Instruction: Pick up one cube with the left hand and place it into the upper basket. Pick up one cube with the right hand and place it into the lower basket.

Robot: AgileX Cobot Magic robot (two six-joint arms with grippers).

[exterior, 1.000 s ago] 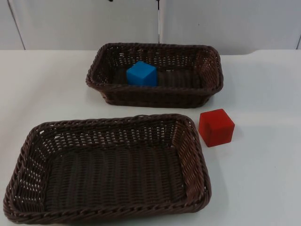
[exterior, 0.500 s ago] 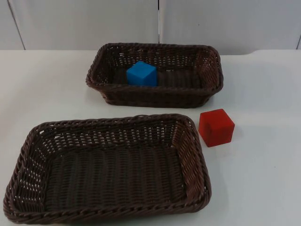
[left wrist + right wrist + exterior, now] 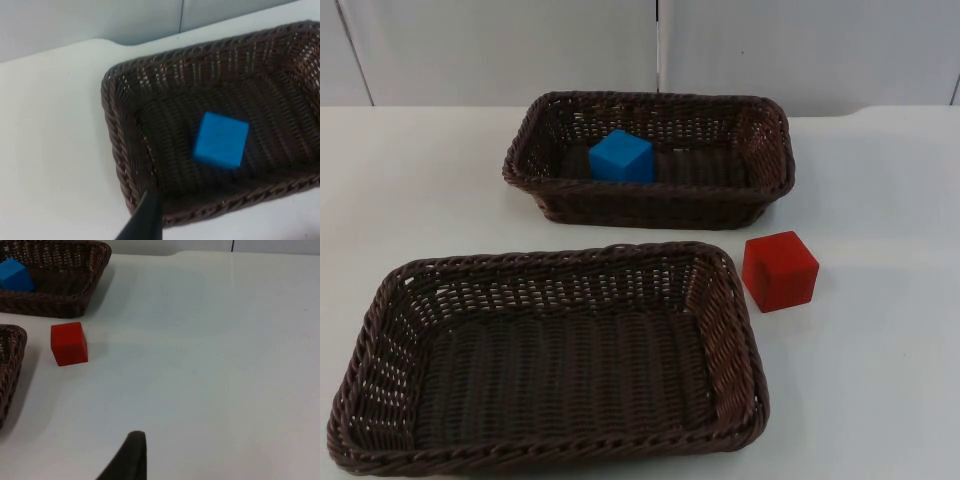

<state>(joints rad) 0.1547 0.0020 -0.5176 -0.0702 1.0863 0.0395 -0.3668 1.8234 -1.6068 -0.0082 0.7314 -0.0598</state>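
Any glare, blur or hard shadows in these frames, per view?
Top view: even light, no glare; the red cube casts only a faint shadow on the white table. Left wrist view: slightly soft, the blue cube has fuzzy edges and the upper basket weave smears. Right wrist view: sharp at the red cube, dark fingertip out of focus, soft shadow beside the cube.

I see blue cube (image 3: 220, 139) lying inside dark wicker basket (image 3: 117, 135), on its floor, white table (image 3: 50, 140) around basket, grey wall (image 3: 75, 20) behind, my left gripper's black fingertip (image 3: 145, 220) over basket's near rim
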